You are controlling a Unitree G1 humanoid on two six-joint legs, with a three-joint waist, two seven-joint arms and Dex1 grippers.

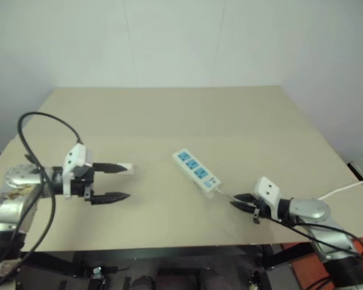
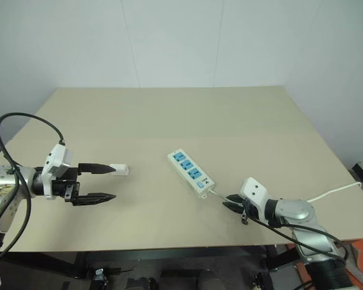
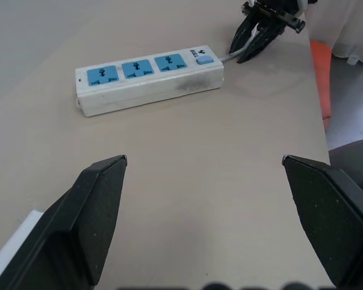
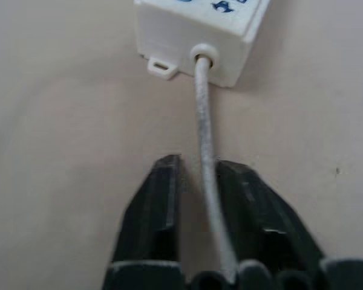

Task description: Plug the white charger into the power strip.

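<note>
The power strip [image 1: 196,170] lies slantwise in the middle of the table, three blue sockets up, and its thin white cord [image 4: 204,121] leaves the near end. My right gripper [image 4: 198,160] sits just behind that end with the cord running between its fingers; a slim gap shows on one side, so it is open. The white charger [image 1: 126,168] lies flat on the table to the left, by the tip of the far finger [image 1: 112,167] of my left gripper [image 1: 122,182] and outside its gap. That gripper is wide open, empty, and points at the strip [image 3: 148,78].
The beige table [image 1: 169,115] stands against a white wall. The cord [image 1: 345,189] trails off the table's right edge. A black cable [image 1: 45,121] loops over my left arm.
</note>
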